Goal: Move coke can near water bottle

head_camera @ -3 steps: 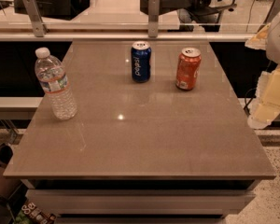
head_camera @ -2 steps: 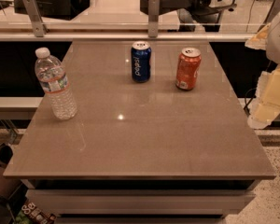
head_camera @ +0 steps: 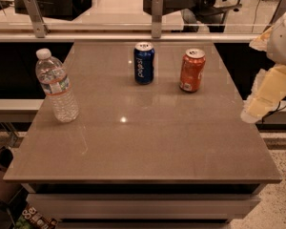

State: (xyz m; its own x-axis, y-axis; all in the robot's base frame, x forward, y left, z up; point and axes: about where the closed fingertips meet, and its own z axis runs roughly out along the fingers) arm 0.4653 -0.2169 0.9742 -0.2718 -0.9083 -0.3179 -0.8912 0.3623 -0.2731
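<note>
The coke can [head_camera: 192, 70] is orange-red with a silver top and stands upright at the back right of the table. The water bottle [head_camera: 56, 86] is clear and ribbed with a white cap. It stands upright near the table's left edge, far from the coke can. My gripper [head_camera: 265, 95] shows as a cream-coloured piece hanging off the table's right edge. It is to the right of the coke can, nearer the front, and holds nothing that I can see.
A blue Pepsi can [head_camera: 144, 63] stands upright just left of the coke can. The brown table [head_camera: 148, 142] has a metal rail with posts [head_camera: 156, 16] behind it. Boxes and clutter sit on the floor at the lower left [head_camera: 9, 194].
</note>
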